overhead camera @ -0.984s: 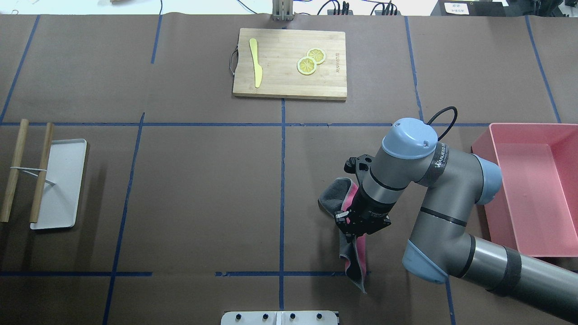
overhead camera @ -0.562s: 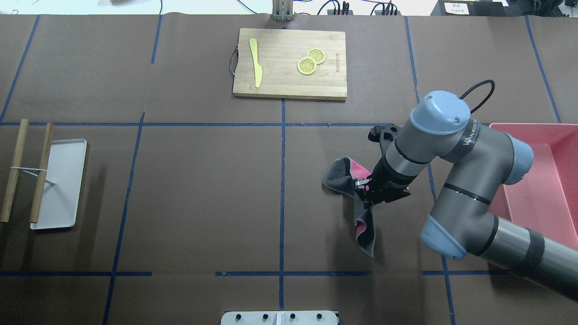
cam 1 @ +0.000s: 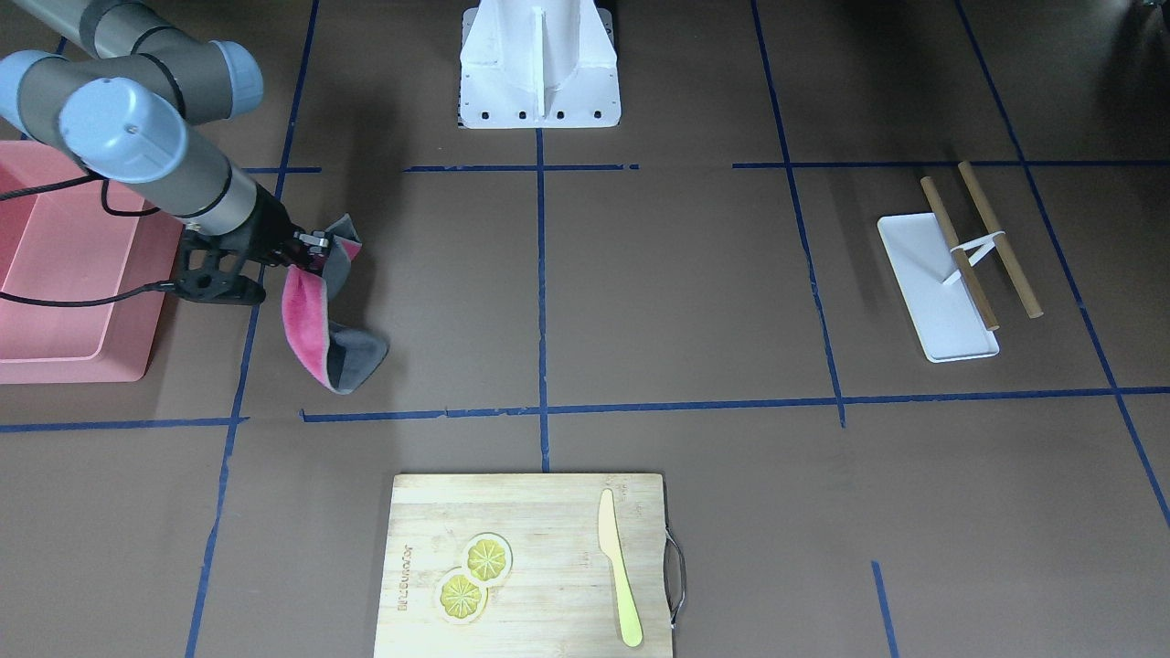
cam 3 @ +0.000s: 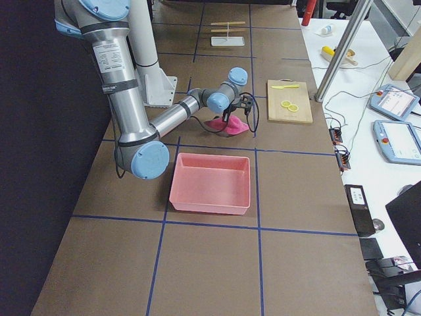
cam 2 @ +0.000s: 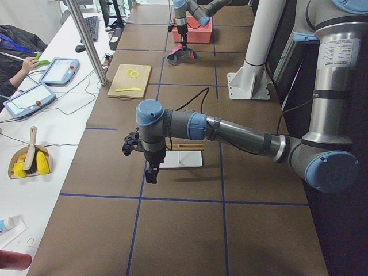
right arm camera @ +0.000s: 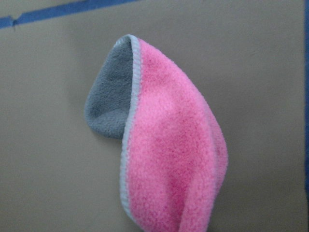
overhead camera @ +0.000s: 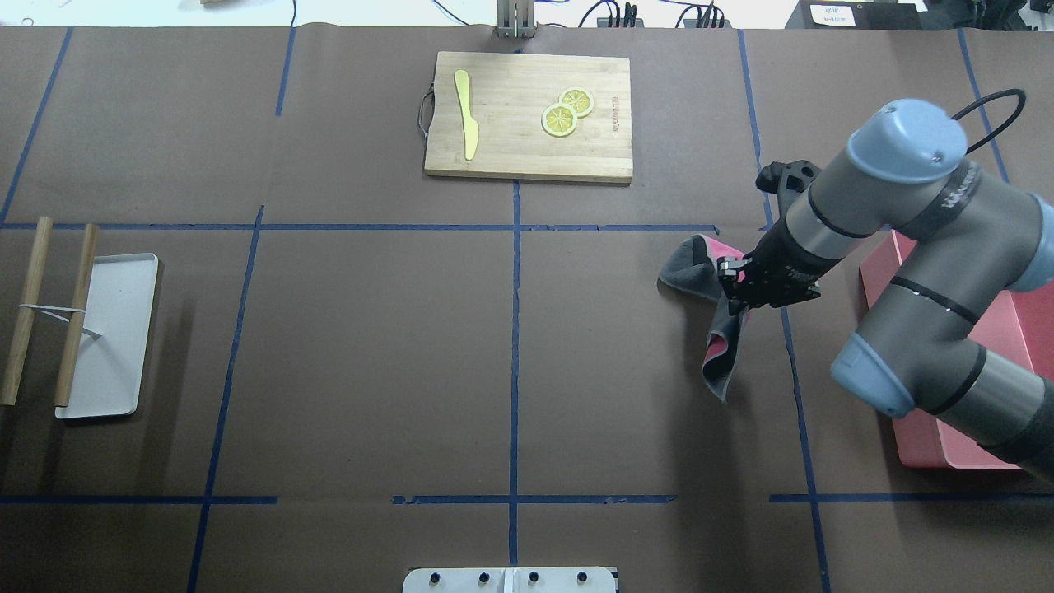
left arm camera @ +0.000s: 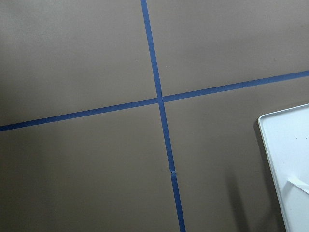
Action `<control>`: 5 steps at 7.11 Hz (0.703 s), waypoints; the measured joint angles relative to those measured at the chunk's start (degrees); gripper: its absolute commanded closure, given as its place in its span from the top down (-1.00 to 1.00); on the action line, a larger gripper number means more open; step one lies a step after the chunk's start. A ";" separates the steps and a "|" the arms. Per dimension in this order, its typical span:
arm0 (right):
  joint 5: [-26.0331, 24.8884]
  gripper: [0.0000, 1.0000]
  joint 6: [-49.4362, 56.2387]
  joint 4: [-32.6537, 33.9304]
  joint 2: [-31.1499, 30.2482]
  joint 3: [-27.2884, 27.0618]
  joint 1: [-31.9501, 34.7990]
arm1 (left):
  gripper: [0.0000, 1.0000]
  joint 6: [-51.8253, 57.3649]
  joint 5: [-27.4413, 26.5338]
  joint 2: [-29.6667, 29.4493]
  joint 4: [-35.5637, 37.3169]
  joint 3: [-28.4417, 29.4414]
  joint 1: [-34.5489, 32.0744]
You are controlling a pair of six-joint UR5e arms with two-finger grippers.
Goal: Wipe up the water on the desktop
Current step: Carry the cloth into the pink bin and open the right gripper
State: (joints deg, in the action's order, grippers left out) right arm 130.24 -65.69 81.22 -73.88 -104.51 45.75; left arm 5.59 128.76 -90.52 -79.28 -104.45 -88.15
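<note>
Fingers of my right gripper (overhead camera: 735,288) are clenched on the pink-and-grey cloth (overhead camera: 718,350). I cannot tell whether its lower fold touches the desktop (overhead camera: 370,346) near the pink bin (overhead camera: 947,432). My left gripper (cam 2: 150,171) hangs by the white tray (cam 2: 183,159); I cannot tell its fingers' state. I judge the cloth is being lifted and carried toward the pink bin. The cutting board (overhead camera: 527,115) stamp and the arm-band lettering are too small to read.

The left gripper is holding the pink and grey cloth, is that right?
Not quite. It is the right gripper that is holding the pink and grey cloth. The overhead exterior view shows it: the arm gripping it comes in from that view's right side.
</note>
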 measured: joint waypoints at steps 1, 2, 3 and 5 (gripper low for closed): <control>0.38 -0.97 -0.02 0.72 -0.76 -2.29 2.16 | 1.00 0.02 0.00 0.01 0.00 0.02 0.00; 0.85 -0.98 0.00 3.16 -1.80 -6.02 4.53 | 1.00 0.03 0.00 0.04 0.00 0.06 0.00; 1.15 -0.98 0.63 7.87 -2.80 -10.90 6.78 | 1.00 0.07 0.00 0.07 -0.02 0.31 0.00; 1.33 -0.97 9.04 17.37 -6.02 -18.97 12.62 | 1.00 0.30 0.05 0.11 -0.91 2.68 0.00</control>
State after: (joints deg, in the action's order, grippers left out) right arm 131.57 -56.65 98.59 -79.89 -123.48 58.36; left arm 5.90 128.81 -90.41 -80.19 -101.77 -88.15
